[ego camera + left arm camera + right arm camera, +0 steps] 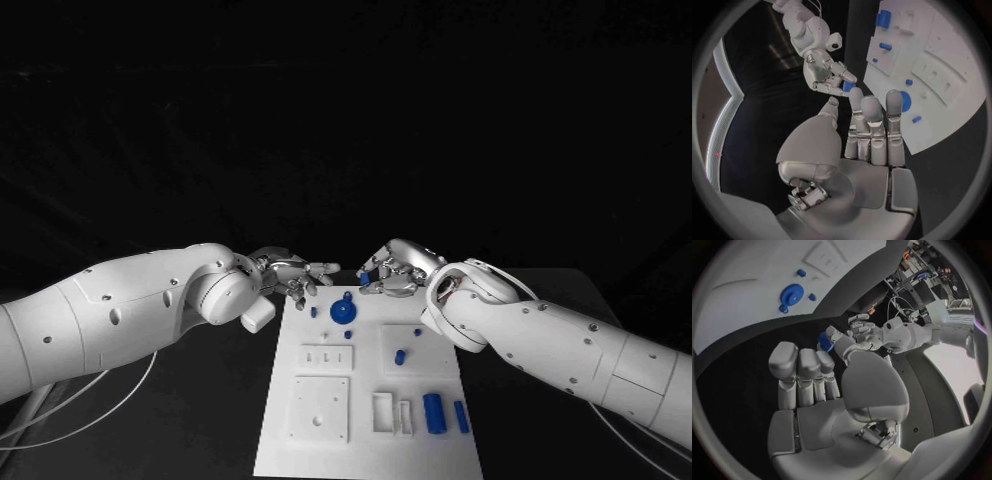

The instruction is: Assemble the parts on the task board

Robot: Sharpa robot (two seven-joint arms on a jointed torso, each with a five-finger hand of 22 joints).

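Task board (pixel 433 440) at lower centre; right hand (pixel 392 270) pinches a blue part (pixel 384 268) beyond its top edge.
Left hand (pixel 289 278) hovers, fingers apart; the thin pinch risks dropping the part onto the table (pixel 216 400).

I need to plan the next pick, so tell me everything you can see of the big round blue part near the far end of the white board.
The big round blue part is a flat, plastic-looking disc with a small knob at its rim. It lies flat on the white task board near its far edge, between the two hands. Neither hand touches it. Smaller blue pieces lie close by.
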